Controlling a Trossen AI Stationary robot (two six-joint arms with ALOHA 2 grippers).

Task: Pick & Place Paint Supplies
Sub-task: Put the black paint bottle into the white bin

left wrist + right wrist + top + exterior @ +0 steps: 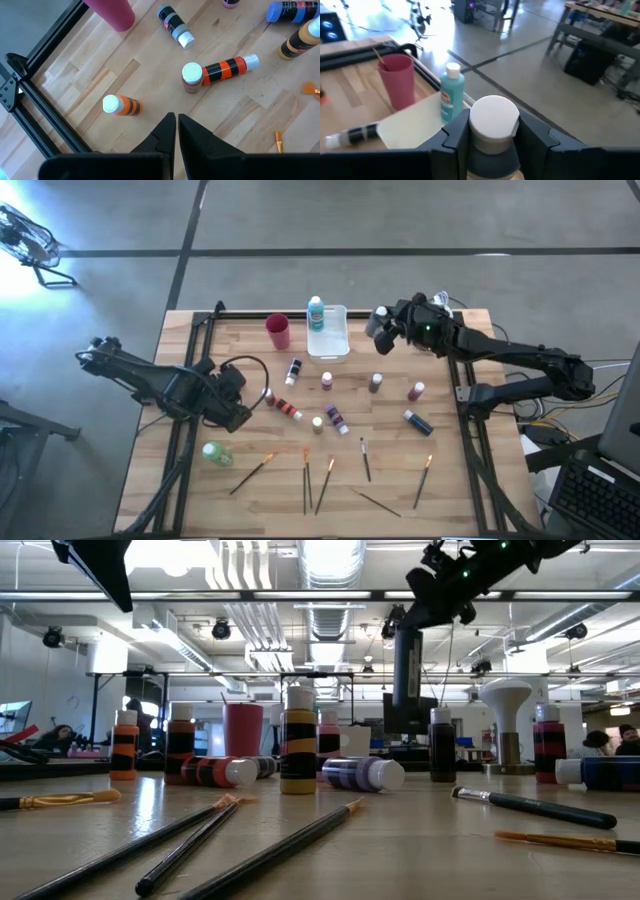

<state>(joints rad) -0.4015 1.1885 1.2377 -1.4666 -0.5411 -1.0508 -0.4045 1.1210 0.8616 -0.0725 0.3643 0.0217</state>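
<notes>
The right gripper (492, 142) pinches a grey white-capped bottle (492, 125) aloft at the tray's (338, 340) three o'clock — mid-carry, I judge — next swing over and lower; the left gripper (176, 131), pressed together, waits at the table's nine o'clock.

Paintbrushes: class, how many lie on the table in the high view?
7, along the edge opposite the tray: far-left brush, close trio, dark brush, thin brush, rightmost brush. A handle in the cup may be another.
</notes>
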